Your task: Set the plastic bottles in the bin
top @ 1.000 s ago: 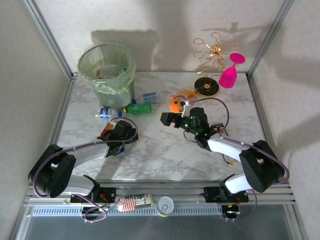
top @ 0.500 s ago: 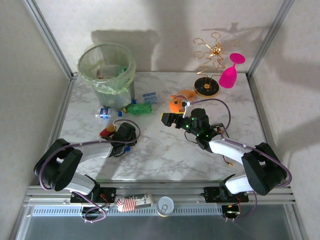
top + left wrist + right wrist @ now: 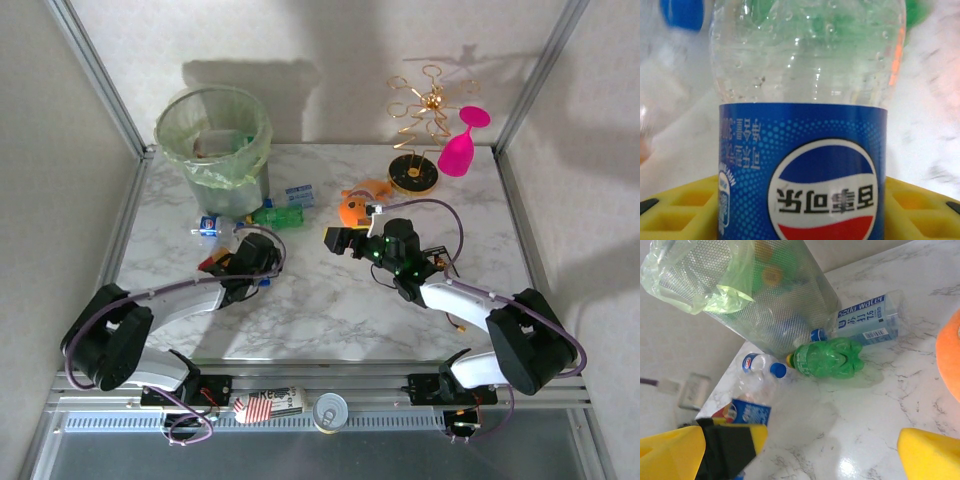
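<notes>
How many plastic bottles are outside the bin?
5: Pepsi bottle in the left gripper; green bottle and soda-water bottle beside the bin; small capped bottle nearby; bottle with a red and yellow label by the left gripper. Others may be hidden.

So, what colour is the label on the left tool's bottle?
The bottle has a blue label; left wrist view.

Two arms (image 3: 180,297) of white links, black joints, purple cables (image 3: 432,201), yellow finger pads (image 3: 927,452).
</notes>
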You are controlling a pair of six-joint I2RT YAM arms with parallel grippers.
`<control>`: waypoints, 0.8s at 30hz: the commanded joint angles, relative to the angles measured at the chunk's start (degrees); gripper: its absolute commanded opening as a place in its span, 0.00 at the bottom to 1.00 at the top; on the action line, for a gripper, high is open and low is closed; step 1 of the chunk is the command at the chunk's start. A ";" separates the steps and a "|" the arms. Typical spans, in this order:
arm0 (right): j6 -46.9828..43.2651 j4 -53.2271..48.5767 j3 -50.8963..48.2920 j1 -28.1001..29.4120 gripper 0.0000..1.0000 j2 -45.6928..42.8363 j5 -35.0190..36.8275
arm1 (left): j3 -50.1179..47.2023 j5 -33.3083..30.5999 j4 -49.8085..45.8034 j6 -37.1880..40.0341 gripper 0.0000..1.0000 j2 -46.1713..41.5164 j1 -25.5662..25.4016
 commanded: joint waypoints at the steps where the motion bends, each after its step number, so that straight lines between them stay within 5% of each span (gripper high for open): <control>1: -1.54 0.22 -0.69 0.48 0.99 -1.21 0.37 | 7.12 1.15 -0.10 2.79 0.45 -2.82 -0.39; 14: -4.79 -4.41 -1.39 0.45 0.99 -4.70 1.46 | 36.79 2.08 -6.48 14.43 0.44 4.45 2.54; 24: -6.20 -7.32 -2.42 0.44 0.99 -8.34 5.02 | 56.39 3.23 -12.67 19.60 0.44 12.97 13.07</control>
